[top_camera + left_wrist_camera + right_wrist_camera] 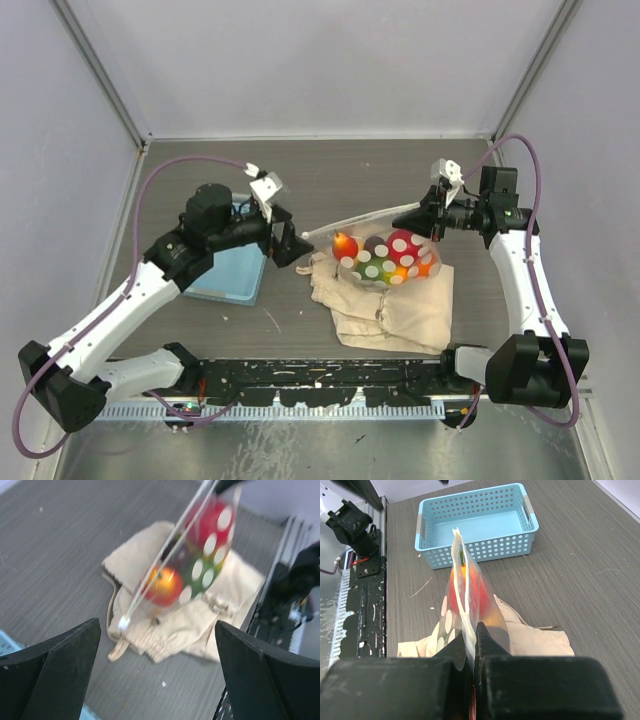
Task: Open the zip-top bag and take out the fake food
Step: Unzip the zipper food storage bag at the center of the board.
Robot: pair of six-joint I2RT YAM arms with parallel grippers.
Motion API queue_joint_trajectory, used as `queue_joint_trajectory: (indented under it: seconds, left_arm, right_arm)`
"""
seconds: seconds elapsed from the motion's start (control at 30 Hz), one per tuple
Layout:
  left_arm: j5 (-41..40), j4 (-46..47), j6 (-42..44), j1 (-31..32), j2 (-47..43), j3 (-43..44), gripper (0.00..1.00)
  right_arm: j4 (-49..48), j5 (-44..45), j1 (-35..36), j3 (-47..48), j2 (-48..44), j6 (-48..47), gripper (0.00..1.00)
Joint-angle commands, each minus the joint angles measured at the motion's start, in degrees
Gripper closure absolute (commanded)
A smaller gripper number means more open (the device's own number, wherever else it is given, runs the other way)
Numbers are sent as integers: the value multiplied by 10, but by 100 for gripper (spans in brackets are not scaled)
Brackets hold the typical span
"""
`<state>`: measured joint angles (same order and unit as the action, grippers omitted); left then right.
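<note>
Black fingers of my right gripper [471, 640] fill the bottom of the right wrist view. They are pressed together on the zip strip of the zip-top bag [465, 595]. The clear bag with white spots hangs from that pinch.

From the top view, the right gripper sits at about 2 o'clock on the table [350, 180]. The bag hangs down from it toward 8 o'clock. Its zip strip runs out long and thin toward 9 o'clock, to a spot just in front of my left gripper [295, 243].

I see the fake food [345, 245] inside the bag. There is a red piece, an orange one, some green and a dark one. All of them are in the bag.

The left gripper has its two fingers [55, 665] wide apart. In the left wrist view the end of the zip strip sits between them. It touches neither finger. The bag looks blurry there.

Under the bag lies a beige cloth bag [400, 310], flat and crumpled. I cannot tell if the clear bag rests on it or hangs just over it.

A light blue basket [228, 275] sits at 9 o'clock from the cloth bag, partly under my left arm. Nothing lies in the part I can see.
</note>
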<state>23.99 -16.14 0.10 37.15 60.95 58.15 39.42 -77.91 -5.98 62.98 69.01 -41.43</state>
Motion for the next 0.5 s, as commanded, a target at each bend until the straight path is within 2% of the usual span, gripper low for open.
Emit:
queue_joint_trajectory:
  seconds: [0.0,0.07,0.23,0.47]
  left_arm:
    - [66,30,-98,-15,46,110,2]
    - [77,-8,-122,-15,89,166,0]
    - [87,-44,-135,-14,183,257,27]
    - [41,-38,-78,35,225,278,46]
  right_arm:
    - [-21,-23,4,3,-3,0,99]
    - [-21,-25,5,1,-4,-1,99]
    - [-21,-27,10,-1,-5,-4,99]
    - [-21,-26,14,-1,-6,-5,99]
